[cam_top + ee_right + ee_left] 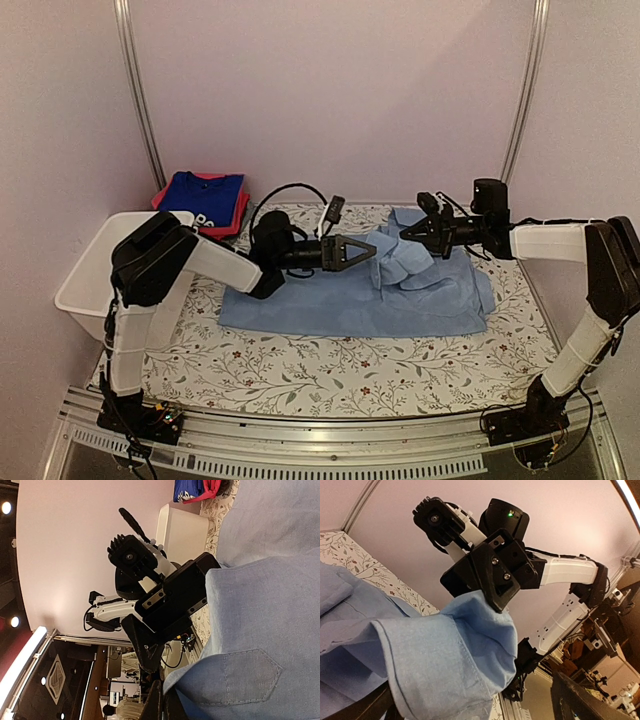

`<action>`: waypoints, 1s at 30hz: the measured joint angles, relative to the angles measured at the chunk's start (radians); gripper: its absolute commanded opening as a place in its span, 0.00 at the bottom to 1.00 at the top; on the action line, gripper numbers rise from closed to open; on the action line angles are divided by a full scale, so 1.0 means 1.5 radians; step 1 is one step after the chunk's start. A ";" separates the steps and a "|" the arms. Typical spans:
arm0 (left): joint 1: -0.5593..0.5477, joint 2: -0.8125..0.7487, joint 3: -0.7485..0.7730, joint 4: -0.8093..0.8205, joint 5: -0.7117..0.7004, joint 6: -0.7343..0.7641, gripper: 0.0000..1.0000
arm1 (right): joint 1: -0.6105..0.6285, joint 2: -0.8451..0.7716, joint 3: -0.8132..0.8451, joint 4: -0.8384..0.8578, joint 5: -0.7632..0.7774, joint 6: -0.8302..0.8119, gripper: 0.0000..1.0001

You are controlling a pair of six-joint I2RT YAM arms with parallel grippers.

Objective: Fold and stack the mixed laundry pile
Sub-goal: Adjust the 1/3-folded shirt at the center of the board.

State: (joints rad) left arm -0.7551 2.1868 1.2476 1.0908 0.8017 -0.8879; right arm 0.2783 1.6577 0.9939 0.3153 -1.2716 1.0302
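Observation:
Of the mixed laundry pile, a large pale-blue button shirt (350, 305) lies spread across the middle of the table, with one part bunched up and lifted (405, 258). My right gripper (410, 236) is shut on that raised fold; in the right wrist view its closed fingers (161, 705) pinch the shirt edge (260, 630). From the left, my left gripper (370, 248) reaches the same bunch, open, with the cloth (445, 650) hanging between its wide-spread fingers (572, 692). A folded blue item with white print (205, 193) rests on a pink-red one (238, 212) at the back left.
A white plastic basket (82, 285) stands at the table's left edge, beside the left arm. The floral table cover (330, 370) shows in front of the shirt. A black cable (290, 190) loops behind the left wrist.

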 measured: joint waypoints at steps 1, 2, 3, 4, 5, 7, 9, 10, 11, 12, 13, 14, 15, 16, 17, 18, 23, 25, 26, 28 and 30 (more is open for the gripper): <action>-0.002 0.006 0.007 0.008 0.003 -0.004 1.00 | 0.000 0.000 0.000 0.001 -0.001 0.002 0.00; -0.004 0.011 0.011 0.013 0.005 -0.008 1.00 | 0.000 0.000 -0.001 0.003 -0.002 0.004 0.00; -0.006 0.017 0.017 0.020 0.007 -0.013 1.00 | 0.000 0.000 -0.001 0.007 -0.003 0.007 0.00; -0.009 0.022 0.020 0.023 0.010 -0.017 1.00 | 0.000 0.000 -0.001 0.013 -0.004 0.011 0.00; -0.013 0.027 0.022 0.027 0.012 -0.022 1.00 | 0.000 0.000 -0.001 0.018 -0.004 0.014 0.00; -0.020 0.035 0.025 0.033 0.018 -0.030 0.93 | -0.001 0.000 -0.005 0.028 -0.006 0.022 0.00; -0.028 0.043 0.032 0.035 0.020 -0.037 0.80 | -0.002 -0.001 -0.010 0.035 -0.007 0.025 0.00; -0.031 0.046 0.035 0.037 0.022 -0.044 0.72 | -0.003 -0.001 -0.013 0.038 -0.007 0.028 0.00; -0.033 0.049 0.038 0.038 0.024 -0.046 0.66 | -0.003 -0.001 -0.018 0.042 -0.006 0.031 0.00; -0.035 0.050 0.040 0.040 0.025 -0.053 0.57 | -0.004 -0.001 -0.022 0.044 -0.006 0.032 0.00; -0.036 0.051 0.043 0.042 0.027 -0.056 0.48 | -0.005 -0.001 -0.027 0.046 -0.005 0.033 0.00; -0.036 0.052 0.045 0.044 0.029 -0.061 0.42 | -0.007 -0.001 -0.033 0.047 -0.004 0.034 0.00; -0.036 0.053 0.047 0.046 0.030 -0.066 0.36 | -0.008 -0.001 -0.039 0.047 -0.002 0.035 0.01; -0.036 0.053 0.048 0.046 0.030 -0.071 0.30 | -0.010 -0.001 -0.044 0.047 0.000 0.034 0.02; -0.035 0.053 0.048 0.045 0.031 -0.074 0.22 | -0.012 -0.001 -0.048 0.044 0.004 0.034 0.05; -0.033 0.053 0.049 0.040 0.031 -0.075 0.11 | -0.015 -0.001 -0.051 0.034 0.008 0.031 0.11; -0.023 0.053 0.075 -0.097 0.030 -0.067 0.00 | -0.028 -0.011 -0.045 -0.119 0.075 -0.062 0.37; -0.017 0.052 0.089 -0.173 0.027 -0.062 0.00 | -0.029 -0.015 -0.041 -0.182 0.100 -0.106 0.48; -0.014 0.052 0.089 -0.201 0.024 -0.061 0.00 | -0.029 -0.018 -0.040 -0.217 0.116 -0.143 0.52; -0.007 0.048 0.075 -0.236 0.020 -0.074 0.00 | -0.029 -0.022 -0.047 -0.258 0.135 -0.186 0.59; 0.000 0.043 0.043 -0.233 0.022 -0.104 0.00 | -0.027 -0.026 -0.068 -0.276 0.145 -0.220 0.66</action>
State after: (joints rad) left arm -0.7555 2.2513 1.3125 0.7414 0.8345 -1.0435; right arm 0.2371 1.6184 0.8921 -0.0994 -1.0534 0.7006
